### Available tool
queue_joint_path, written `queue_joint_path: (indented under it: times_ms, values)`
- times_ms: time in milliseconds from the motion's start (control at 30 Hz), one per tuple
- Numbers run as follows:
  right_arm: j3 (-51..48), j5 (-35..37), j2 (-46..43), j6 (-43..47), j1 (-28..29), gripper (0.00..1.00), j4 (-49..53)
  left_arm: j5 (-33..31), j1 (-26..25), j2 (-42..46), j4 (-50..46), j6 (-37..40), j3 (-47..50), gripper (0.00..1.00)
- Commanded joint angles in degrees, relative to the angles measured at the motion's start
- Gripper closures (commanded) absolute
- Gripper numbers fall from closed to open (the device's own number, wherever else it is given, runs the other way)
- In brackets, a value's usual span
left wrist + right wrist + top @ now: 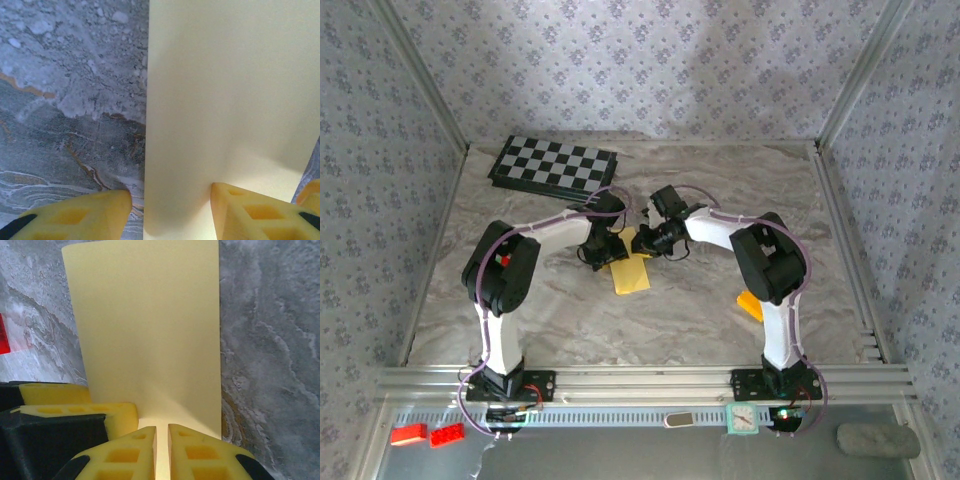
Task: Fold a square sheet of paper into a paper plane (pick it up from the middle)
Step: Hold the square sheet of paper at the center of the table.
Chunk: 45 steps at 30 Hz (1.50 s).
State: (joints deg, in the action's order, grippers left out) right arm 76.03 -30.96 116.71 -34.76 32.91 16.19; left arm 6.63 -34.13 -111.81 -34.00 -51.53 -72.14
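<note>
One sheet (150,330), left claw (171,200), right claw (161,434)

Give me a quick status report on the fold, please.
Left tool open, straddling edge of yellow sheet. Right tool nearly shut over it. Orange block lies apart.

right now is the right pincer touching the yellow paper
Touching: the right wrist view shows the right pincer nearly shut over the yellow paper, not pinching its edge.

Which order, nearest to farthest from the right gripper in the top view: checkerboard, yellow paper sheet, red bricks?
1. The yellow paper sheet, centre of the table, under the right gripper.
2. The checkerboard, far-left part of the table.
3. The red bricks, near-left, beyond the table edge.
</note>
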Motion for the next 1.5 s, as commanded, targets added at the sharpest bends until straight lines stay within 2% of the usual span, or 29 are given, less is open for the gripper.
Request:
queue_joint_path:
  times_ms: [0, 433, 933, 1167, 1333, 1467]
  values:
    - [1.4, -1.1, 1.8, 1.9, 0.4, 0.85, 2.7, 0.2, -0.2, -8.0, -0.1, 0.1, 4.3, 0.5]
    - [1.5, 1.2, 3.5, 2.4, 0.3, 0.85, 5.2, 0.4, -0.3, -8.0, 0.0, 0.8, 4.1, 0.54]
    - [1.9, 2.6, 4.4, 3.1, 0.5, 0.85, 7.2, 0.8, -0.2, -7.7, -0.4, 1.4, 3.3, 0.54]
    - [1.5, 6.5, 5.3, 2.3, 0.7, 0.87, 10.2, -0.1, 1.0, 2.5, -2.6, 1.9, 0.4, 0.5]
    - [-0.3, 7.9, 5.7, -4.0, 1.0, 0.87, 9.6, -2.1, 1.7, 9.5, -3.1, 0.8, -0.2, 0.49]
    - [-1.8, 8.8, 5.7, -9.3, 1.1, 0.87, 8.5, 1.2, 1.7, 12.8, 1.0, -0.9, 2.1, 0.52]
